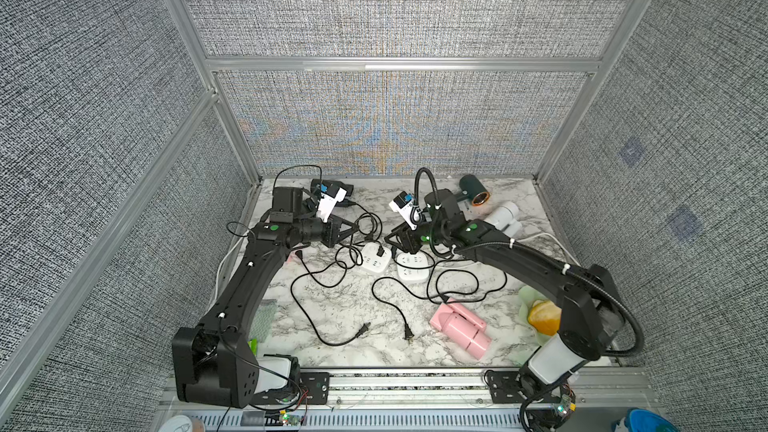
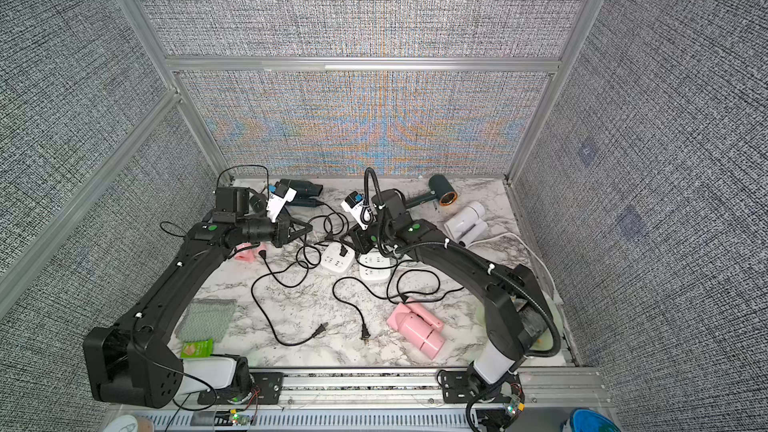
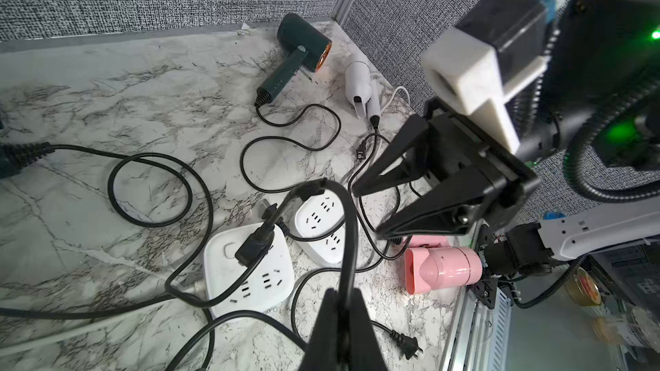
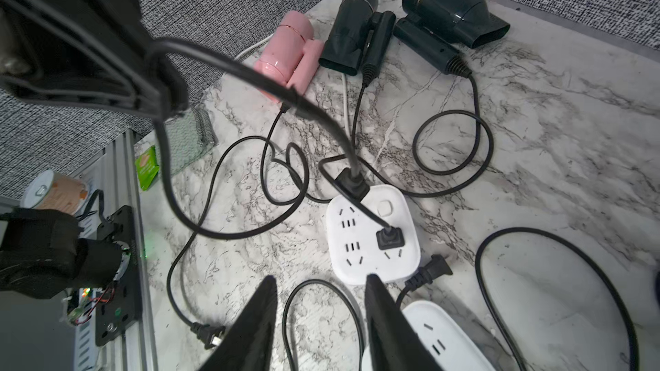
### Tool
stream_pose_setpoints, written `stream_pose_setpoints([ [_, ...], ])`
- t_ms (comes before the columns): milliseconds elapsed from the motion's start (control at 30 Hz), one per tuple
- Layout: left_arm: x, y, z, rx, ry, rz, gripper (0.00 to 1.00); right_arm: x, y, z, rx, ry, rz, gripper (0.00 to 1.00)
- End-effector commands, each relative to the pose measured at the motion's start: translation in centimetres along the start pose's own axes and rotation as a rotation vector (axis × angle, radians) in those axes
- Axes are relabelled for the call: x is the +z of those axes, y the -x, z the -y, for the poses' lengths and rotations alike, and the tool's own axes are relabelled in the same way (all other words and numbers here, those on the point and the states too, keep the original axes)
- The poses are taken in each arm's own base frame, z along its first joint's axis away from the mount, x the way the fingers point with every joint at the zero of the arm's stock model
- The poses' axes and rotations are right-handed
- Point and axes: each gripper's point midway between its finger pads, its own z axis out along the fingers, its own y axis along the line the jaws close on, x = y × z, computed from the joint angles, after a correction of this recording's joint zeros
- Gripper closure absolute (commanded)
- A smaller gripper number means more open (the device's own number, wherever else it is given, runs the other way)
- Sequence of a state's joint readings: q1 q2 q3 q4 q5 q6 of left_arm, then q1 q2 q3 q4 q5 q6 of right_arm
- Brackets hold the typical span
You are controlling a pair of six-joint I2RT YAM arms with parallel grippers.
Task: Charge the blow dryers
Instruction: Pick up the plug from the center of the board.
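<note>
With your left fingers (image 3: 328,322) clamped on the black cord (image 3: 350,244) and right fingers (image 4: 257,315) half-open, empty, above the socket block (image 4: 371,255), avoid tugging the seated plug (image 4: 389,237); the dark blow dryers (image 4: 353,19) lie along the surface's (image 4: 535,137) back.
</note>
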State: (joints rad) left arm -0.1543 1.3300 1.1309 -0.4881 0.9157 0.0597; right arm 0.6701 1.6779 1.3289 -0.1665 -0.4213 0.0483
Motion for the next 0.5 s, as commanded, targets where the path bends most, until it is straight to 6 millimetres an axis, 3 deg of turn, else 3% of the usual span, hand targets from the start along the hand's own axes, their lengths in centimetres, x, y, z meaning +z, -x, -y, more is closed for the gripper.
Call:
stream_pose_setpoints([
  [0,-0.1,0.3,0.6,0.021,-0.026,0.016,0.98,1.3,1.9,0.7,-0.036,-0.015,0.034,0.57],
  [133,-0.2,0.3,0.7,0.025,-0.026,0.020,0.98,2.7,2.6,1.8,-0.054,-0.040,0.037,0.56],
  [367,-0.1,0.0,0.7,0.012,-0.037,0.015,0.98,4.4,3.1,1.5,-0.057,0.017,0.080,0.57],
  [467,-0.1,0.1,0.8,0.016,-0.035,0.016,0.98,4.9,3.3,1.3,-0.052,0.034,0.101,0.63],
])
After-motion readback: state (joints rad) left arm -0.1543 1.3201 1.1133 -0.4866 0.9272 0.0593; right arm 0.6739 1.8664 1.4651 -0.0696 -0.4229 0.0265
